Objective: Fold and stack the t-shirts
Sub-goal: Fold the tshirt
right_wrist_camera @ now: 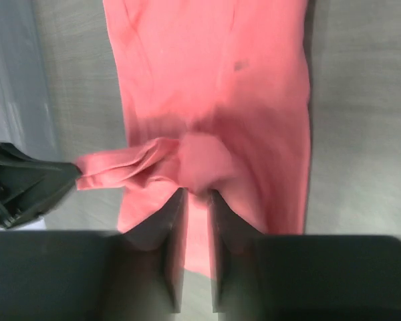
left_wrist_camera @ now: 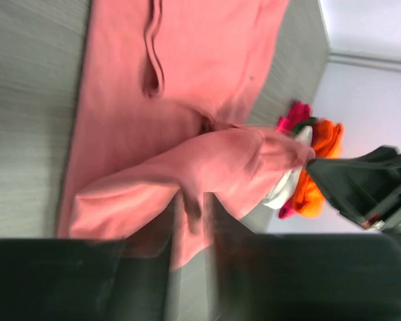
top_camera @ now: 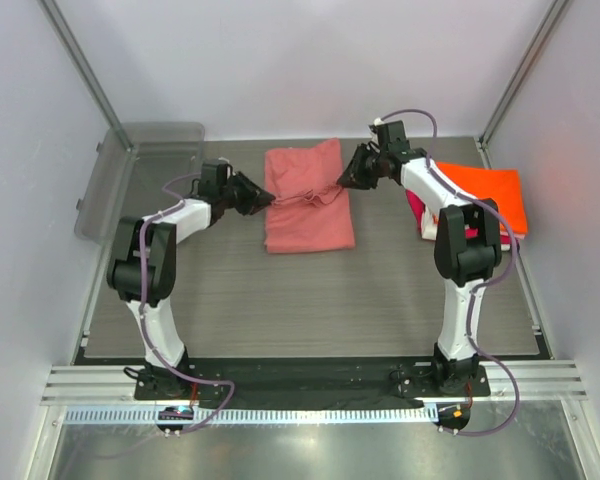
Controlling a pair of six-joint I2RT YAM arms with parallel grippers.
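Note:
A salmon-pink t-shirt [top_camera: 308, 198] lies folded lengthwise in the middle of the table, pinched up across its middle. My left gripper [top_camera: 267, 199] is shut on its left edge, with a fold of the pink shirt [left_wrist_camera: 187, 180] between the fingers. My right gripper [top_camera: 344, 178] is shut on its right edge, the pink shirt [right_wrist_camera: 200, 160] bunched at the fingertips. A stack at the right holds the bright orange t-shirt [top_camera: 490, 190] on top, the magenta-red one [top_camera: 417, 212] under it, and a white one [left_wrist_camera: 287, 184] that shows in the left wrist view.
A clear grey plastic tray [top_camera: 145, 165] leans at the back left corner. The grey table mat [top_camera: 310, 300] ends at a metal rail along the near edge. White walls close the back and sides.

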